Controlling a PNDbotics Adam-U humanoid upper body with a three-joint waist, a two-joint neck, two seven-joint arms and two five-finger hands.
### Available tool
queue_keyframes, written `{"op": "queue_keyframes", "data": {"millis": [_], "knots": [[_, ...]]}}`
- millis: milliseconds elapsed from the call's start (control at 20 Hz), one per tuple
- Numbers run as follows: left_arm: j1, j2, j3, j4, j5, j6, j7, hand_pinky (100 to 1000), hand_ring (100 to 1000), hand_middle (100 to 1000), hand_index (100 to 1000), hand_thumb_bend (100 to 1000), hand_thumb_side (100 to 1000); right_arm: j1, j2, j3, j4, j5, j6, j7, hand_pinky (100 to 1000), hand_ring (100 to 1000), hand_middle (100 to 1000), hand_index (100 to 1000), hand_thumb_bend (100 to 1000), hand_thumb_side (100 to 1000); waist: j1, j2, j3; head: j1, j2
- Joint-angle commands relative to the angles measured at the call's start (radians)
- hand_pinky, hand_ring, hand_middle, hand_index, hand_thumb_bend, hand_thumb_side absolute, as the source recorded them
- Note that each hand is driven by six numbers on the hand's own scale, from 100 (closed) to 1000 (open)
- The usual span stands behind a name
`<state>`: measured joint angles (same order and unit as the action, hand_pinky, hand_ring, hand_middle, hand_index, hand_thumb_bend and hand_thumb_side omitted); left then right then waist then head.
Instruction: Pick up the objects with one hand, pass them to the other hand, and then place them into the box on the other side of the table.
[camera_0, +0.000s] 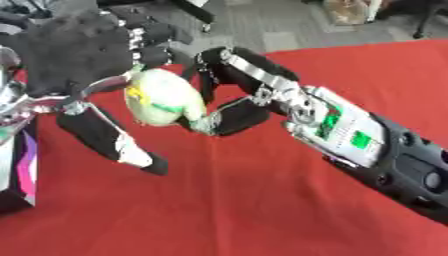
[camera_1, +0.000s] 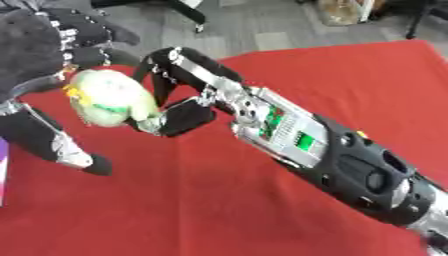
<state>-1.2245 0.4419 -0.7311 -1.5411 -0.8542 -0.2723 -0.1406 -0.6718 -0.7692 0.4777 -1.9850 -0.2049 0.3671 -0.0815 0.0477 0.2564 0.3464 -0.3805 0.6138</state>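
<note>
A round, pale green ball with bits of yellow and darker green on it was up in the air above the red counter, near the far left part of it. It sat between the two hands. The right hand came in from the right on a long black and silver arm. Its fingers were curled round the right side of the ball, and one fingertip touched the ball low down. The left hand was just beside the ball on the left. It was wide open, with its dark palm facing the ball and its thumb pointing down toward the counter. I could not tell if the palm really touched the ball. At the left edge of the counter stood part of a box with a pink and purple side.
</note>
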Motion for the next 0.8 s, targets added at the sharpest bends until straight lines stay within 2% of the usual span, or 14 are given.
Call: {"op": "queue_keyframes", "data": {"millis": [50, 250, 600, 800], "knots": [[-0.010, 0.003, 0.008, 0.010, -0.019, -0.008, -0.004, 821, 875, 869, 864, 857, 744, -0.018, -0.007, -0.005, -0.015, -0.013, -0.004, 0.001, 616, 466, 284, 383, 351, 100, 0.008, -0.002, -0.001, 0.002, -0.008], [-0.005, -0.009, 0.015, 0.042, -0.047, -0.009, 0.003, 821, 870, 867, 865, 857, 743, -0.020, -0.007, -0.003, -0.015, -0.016, -0.009, 0.004, 615, 466, 284, 382, 349, 100, 0.009, -0.003, -0.003, 0.003, -0.005], [-0.002, -0.022, 0.029, 0.077, -0.074, -0.007, 0.043, 820, 861, 860, 869, 856, 741, -0.019, -0.001, 0.003, -0.015, 0.010, -0.025, 0.025, 617, 466, 284, 379, 351, 100, 0.008, -0.002, -0.007, -0.032, -0.006], [-0.002, -0.020, 0.030, 0.079, -0.079, -0.009, 0.045, 819, 857, 852, 865, 851, 740, -0.017, 0.000, 0.002, -0.015, 0.019, -0.026, 0.027, 616, 466, 284, 378, 353, 100, 0.008, -0.001, -0.007, -0.035, -0.009]]}}
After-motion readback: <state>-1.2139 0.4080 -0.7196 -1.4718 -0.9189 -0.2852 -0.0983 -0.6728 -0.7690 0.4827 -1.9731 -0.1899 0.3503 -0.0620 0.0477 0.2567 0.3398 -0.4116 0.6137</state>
